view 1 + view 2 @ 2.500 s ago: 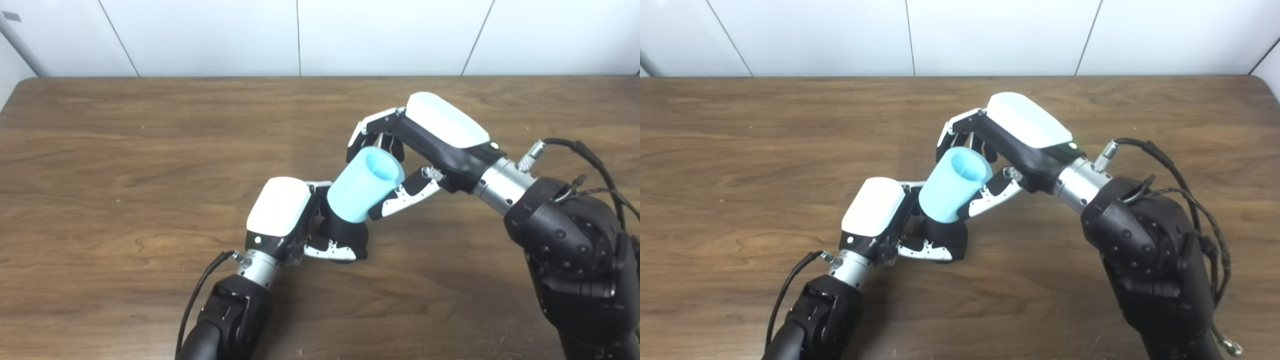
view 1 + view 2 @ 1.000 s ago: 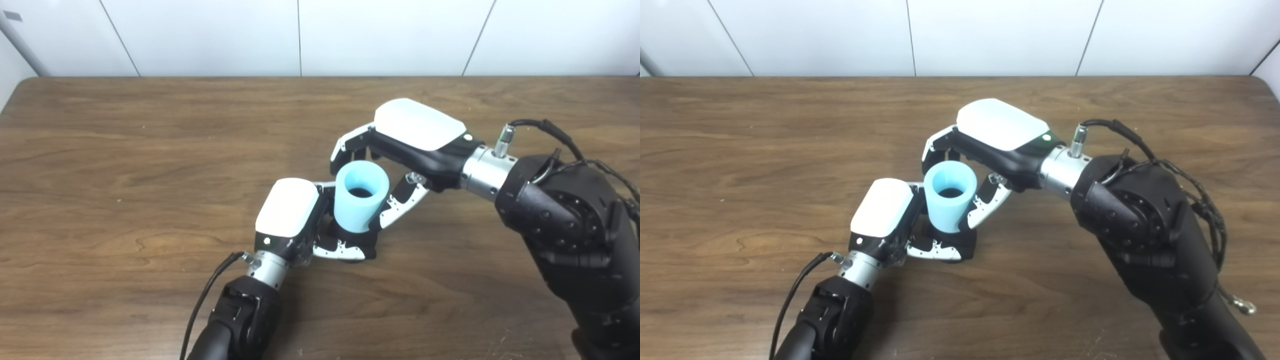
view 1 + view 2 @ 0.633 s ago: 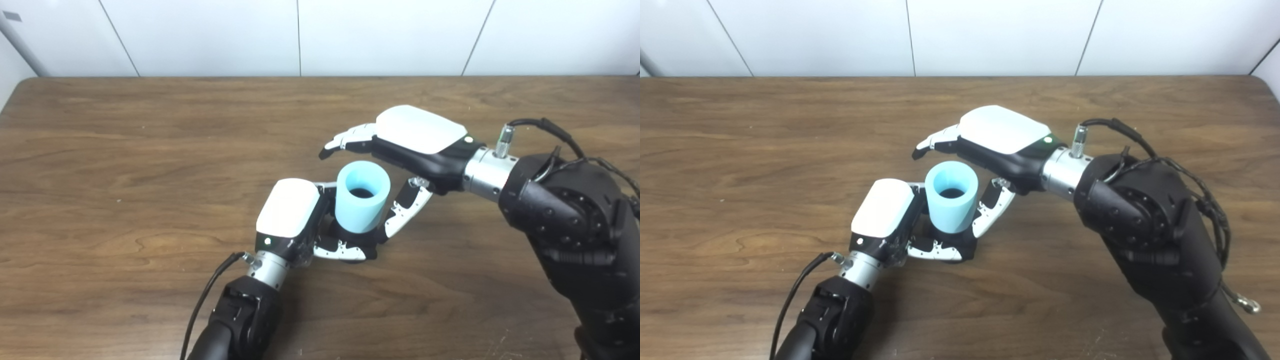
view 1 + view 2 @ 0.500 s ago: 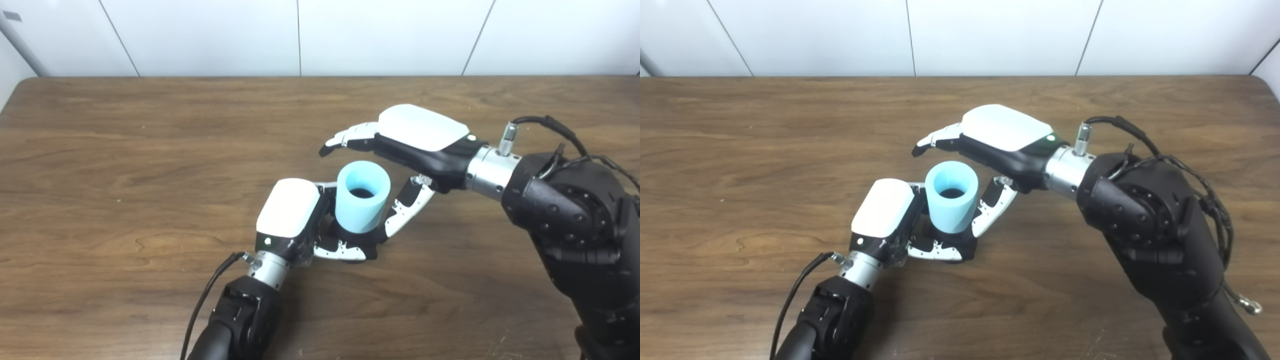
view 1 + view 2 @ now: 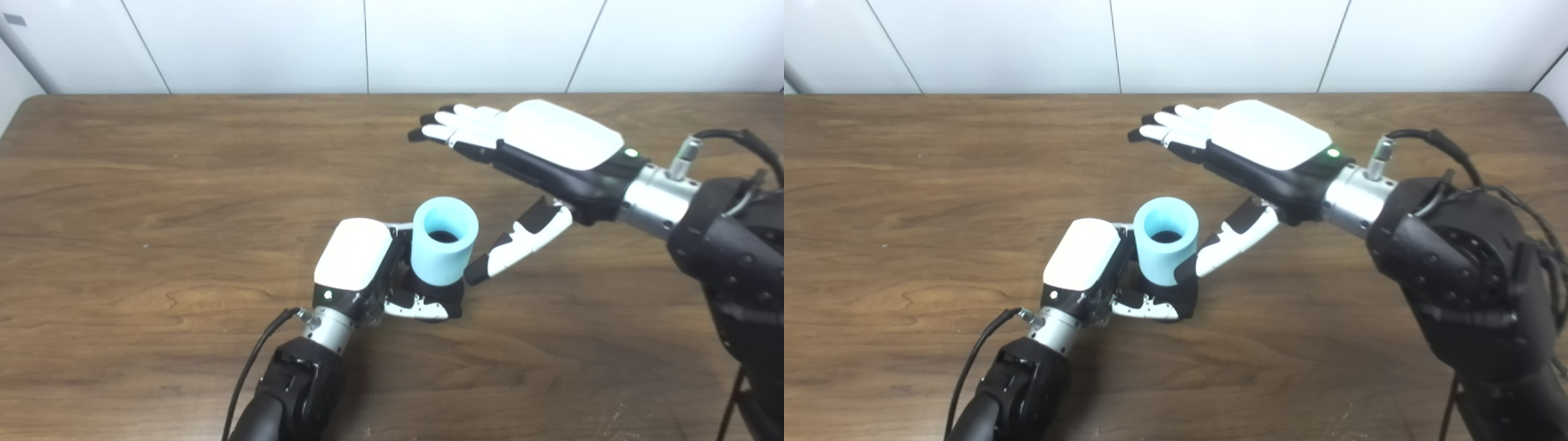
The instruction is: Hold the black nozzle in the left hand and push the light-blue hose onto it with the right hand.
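The light-blue hose (image 5: 443, 242) stands upright as a short tube, seated on the black nozzle (image 5: 442, 294), whose dark tip shows inside its open top. My left hand (image 5: 358, 264) is shut on the black nozzle at its base, low on the table. My right hand (image 5: 539, 147) is open, fingers (image 5: 456, 125) spread flat and pointing left, above and behind the hose and apart from it. Its thumb reaches down towards the hose's right side without touching. In the right eye view the hose (image 5: 1164, 241) and right hand (image 5: 1249, 144) show the same.
The brown wooden table (image 5: 153, 184) fills the view, with a white panelled wall (image 5: 257, 43) behind its far edge. My right forearm (image 5: 723, 257) and its cables cover the right side.
My right hand has let go of the hose, opened its fingers flat and lifted up and to the right. The hose now stands upright on the nozzle. My left hand has stayed put.
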You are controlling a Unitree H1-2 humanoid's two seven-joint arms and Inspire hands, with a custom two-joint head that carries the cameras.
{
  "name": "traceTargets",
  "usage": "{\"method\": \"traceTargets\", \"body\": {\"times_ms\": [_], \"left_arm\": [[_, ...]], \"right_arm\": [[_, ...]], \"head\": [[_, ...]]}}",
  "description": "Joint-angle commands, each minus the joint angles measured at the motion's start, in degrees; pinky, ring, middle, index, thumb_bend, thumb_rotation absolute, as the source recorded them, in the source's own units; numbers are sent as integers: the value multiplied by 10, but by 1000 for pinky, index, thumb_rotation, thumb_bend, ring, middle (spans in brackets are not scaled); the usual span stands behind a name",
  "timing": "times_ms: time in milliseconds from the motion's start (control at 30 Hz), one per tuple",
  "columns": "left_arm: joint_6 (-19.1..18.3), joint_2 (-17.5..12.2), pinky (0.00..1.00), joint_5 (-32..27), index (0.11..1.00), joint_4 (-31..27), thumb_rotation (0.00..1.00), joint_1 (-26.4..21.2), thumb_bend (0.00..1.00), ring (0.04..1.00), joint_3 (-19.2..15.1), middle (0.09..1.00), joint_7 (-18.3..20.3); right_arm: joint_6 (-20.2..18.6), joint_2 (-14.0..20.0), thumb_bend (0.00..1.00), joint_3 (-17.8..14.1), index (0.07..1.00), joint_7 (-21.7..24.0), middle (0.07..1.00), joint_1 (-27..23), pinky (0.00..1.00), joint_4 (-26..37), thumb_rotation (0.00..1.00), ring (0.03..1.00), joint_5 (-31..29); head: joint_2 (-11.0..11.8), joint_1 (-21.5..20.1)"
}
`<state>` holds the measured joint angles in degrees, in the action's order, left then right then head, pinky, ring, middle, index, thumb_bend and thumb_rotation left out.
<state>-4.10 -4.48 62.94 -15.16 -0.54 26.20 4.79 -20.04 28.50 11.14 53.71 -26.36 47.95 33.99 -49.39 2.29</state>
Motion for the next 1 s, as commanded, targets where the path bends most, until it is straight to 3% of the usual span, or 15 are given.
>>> {"method": "traceTargets", "body": {"times_ms": [0,200,400,967], "left_arm": [[-4,-5,440,6,498,2,0,1,523,484,-1,431,7],[0,-8,434,5,499,4,0,2,522,475,-1,423,3],[-3,-11,432,6,497,3,0,0,523,471,-2,430,8],[-6,-10,420,13,496,3,0,1,523,465,1,428,13]], "right_arm": [[18,10,851,-12,972,-26,998,7,982,24,689,1000,5],[69,-8,776,-15,964,-68,1000,80,945,47,726,997,25],[115,-20,720,-13,937,-90,988,132,943,51,867,992,32],[159,-43,712,-10,948,-83,1000,162,964,53,943,1000,63]], "head": [[0,-2],[1,0],[0,-3],[-1,-4]]}}
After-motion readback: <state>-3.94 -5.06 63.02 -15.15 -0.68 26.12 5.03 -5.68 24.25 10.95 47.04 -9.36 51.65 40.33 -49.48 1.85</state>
